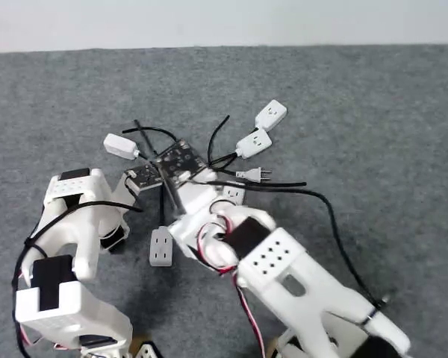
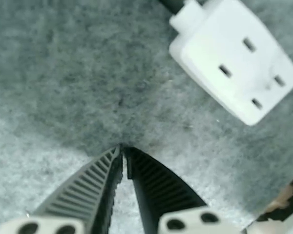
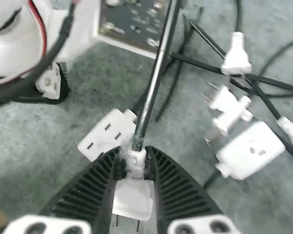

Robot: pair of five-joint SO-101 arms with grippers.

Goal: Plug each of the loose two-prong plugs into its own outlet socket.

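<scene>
The right gripper [image 3: 133, 155] was clamped on a white plug [image 3: 133, 195], whose two prongs pointed toward the wrist and whose black cord [image 3: 156, 73] ran away from it. A white socket [image 3: 106, 135] lay just beside the fingertips. Another loose plug [image 3: 225, 105] lay near a second socket [image 3: 251, 148]. The left gripper [image 2: 122, 152] had its fingers together, holding nothing, over grey carpet [image 2: 63, 73], near a socket block [image 2: 237, 58].

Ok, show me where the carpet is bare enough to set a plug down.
In the high view, bare carpet lies right of the black cord and beyond the two far outlets, up to the wall. Crowded: the middle, where cords, boards and the loose plug tangle.
</scene>
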